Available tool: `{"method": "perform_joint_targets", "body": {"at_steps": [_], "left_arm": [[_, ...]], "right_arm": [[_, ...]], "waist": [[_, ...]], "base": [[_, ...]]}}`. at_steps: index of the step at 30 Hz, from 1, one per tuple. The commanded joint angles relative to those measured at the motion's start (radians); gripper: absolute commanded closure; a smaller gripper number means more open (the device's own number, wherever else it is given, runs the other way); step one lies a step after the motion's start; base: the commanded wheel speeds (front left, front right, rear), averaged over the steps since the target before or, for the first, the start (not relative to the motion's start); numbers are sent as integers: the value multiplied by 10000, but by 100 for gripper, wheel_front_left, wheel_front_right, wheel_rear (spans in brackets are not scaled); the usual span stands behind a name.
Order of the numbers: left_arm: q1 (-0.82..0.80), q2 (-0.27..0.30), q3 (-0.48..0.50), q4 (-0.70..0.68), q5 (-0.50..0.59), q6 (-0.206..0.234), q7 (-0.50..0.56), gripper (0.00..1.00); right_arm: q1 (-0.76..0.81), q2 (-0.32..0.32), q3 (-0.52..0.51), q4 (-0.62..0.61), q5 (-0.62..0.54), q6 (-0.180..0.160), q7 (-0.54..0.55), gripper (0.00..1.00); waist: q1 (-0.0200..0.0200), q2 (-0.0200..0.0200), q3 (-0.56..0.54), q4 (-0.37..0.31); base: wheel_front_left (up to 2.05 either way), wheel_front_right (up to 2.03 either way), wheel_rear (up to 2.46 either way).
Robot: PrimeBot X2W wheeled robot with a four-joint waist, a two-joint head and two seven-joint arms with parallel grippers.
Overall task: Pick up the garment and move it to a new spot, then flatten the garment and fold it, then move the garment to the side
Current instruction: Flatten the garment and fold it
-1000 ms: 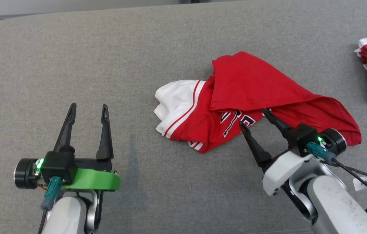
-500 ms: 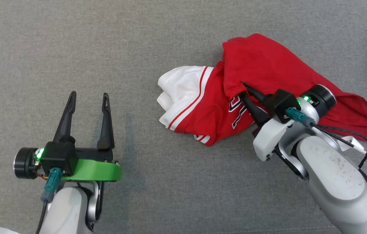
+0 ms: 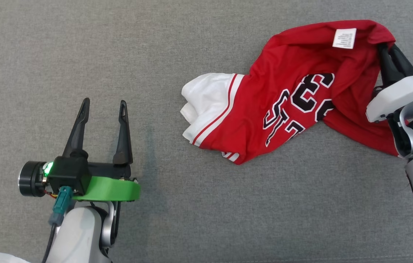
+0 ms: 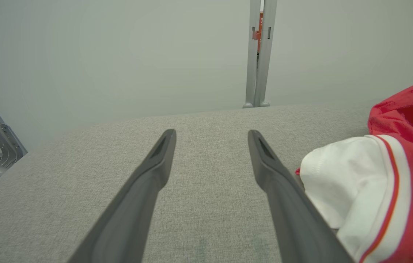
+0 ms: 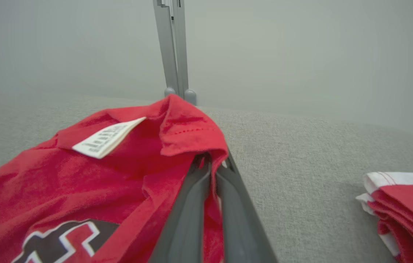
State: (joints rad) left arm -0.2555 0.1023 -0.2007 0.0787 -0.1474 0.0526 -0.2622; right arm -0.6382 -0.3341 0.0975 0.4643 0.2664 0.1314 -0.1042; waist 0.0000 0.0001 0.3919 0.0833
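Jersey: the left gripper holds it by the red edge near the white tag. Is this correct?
Not quite: it is the right gripper, not the left, that holds the jersey by the red edge near the white tag. The right wrist view shows its fingers shut on the cloth. The left gripper is open, apart from the jersey.

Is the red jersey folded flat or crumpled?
Crumpled: the jersey lies bunched and creased, one edge pinched in the right pincer.

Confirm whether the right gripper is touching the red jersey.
Touching. The right wrist view shows the right gripper with jaws shut on a fold of the red jersey, cloth draped over the tips.
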Motion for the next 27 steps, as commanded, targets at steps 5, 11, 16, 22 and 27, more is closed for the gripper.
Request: {"method": "perform_joint_targets", "body": {"at_steps": [5, 11, 16, 22, 27], "left_arm": [[-141, -68, 31, 22, 105, -37, -29, 0], [147, -74, 177, 102, 89, -3, -31, 0], [432, 10, 316, 235, 77, 22, -30, 0], [755, 89, 431, 327, 48, 15, -30, 0], [1025, 179, 497, 337, 16, 33, -30, 0]], "right_arm": [[-364, 22, -741, 1072, 271, -15, -504, 0], [205, 89, -1047, 965, -154, -14, -1332, 0], [1471, 588, -1204, -741, -558, -14, -1560, 0], [3412, 1280, -1203, -2862, -770, -14, -1327, 0], [4880, 1891, -1309, -4342, -882, -15, -804, 0]], "waist": [[0, -1, 155, 136], [0, -1, -106, 55], [0, -1, -679, -145], [0, -1, -1282, -309], [0, -1, -1610, -422]], "base": [[0, 0, 0], [0, 0, 0], [0, 0, 0], [0, 0, 0], [0, 0, 0]]}}
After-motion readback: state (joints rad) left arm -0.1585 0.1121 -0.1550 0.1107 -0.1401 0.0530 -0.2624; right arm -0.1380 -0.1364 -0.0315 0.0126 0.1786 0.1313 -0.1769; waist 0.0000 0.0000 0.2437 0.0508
